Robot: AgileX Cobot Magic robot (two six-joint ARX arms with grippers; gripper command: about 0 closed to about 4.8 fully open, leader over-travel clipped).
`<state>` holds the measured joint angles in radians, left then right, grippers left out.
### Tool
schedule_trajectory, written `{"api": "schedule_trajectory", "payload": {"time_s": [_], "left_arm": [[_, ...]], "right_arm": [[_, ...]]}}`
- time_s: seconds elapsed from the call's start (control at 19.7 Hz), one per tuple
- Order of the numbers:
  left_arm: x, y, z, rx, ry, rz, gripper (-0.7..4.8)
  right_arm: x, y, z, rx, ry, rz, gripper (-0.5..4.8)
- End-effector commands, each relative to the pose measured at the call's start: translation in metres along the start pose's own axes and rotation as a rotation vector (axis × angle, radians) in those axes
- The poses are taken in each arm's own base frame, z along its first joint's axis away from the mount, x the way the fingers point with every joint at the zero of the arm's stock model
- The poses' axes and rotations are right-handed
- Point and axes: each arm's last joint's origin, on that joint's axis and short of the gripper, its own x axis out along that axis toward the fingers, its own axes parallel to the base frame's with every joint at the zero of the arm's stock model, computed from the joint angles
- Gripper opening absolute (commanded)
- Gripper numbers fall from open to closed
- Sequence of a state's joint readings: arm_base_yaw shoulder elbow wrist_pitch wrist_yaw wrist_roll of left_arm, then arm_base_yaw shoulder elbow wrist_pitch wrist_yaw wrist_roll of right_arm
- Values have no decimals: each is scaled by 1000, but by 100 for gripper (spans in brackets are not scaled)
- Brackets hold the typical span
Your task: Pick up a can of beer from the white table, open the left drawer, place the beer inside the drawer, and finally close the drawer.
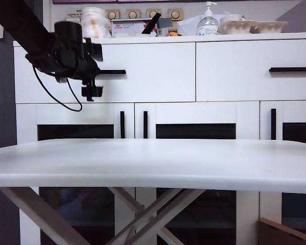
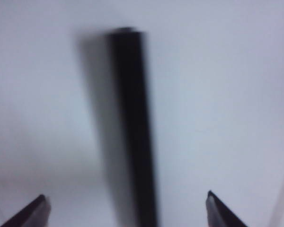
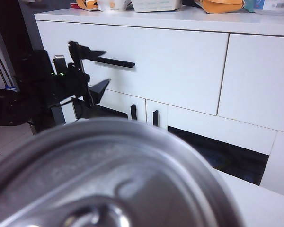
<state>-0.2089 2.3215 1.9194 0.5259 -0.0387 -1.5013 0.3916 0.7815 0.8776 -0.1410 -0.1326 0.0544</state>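
At the far left of the exterior view, the left gripper (image 1: 92,81) hangs at the black bar handle (image 1: 112,72) of the left drawer (image 1: 153,71), its jaws spread wide, one above the bar and one below, not yet closed on it. The left wrist view confirms it: the handle (image 2: 132,127) runs between the two parted fingertips (image 2: 217,208), blurred and very near. The drawer front sits flush, so the opening step is judged just beginning. Below, the white bench (image 1: 153,163) lies bare. To the right, the can of beer (image 3: 104,175) fills the right wrist view, rim towards the lens, evidently carried by the right gripper; whether its jaws press the can cannot be told. The can likely handles light, smooth and dent-prone; a hold across its mid-wall suits best.
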Motion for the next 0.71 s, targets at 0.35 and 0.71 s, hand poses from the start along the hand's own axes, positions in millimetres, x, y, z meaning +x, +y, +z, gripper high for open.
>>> {"api": "schedule_trajectory", "payload": {"time_s": [0.35, 0.71], "left_arm": [[10, -16, 4, 31, -41, -10, 433], [24, -13, 4, 47, -33, 6, 433]], "right_arm": [[-2, 1, 11, -15, -78, 5, 165], [0, 1, 11, -15, -80, 4, 165]]}}
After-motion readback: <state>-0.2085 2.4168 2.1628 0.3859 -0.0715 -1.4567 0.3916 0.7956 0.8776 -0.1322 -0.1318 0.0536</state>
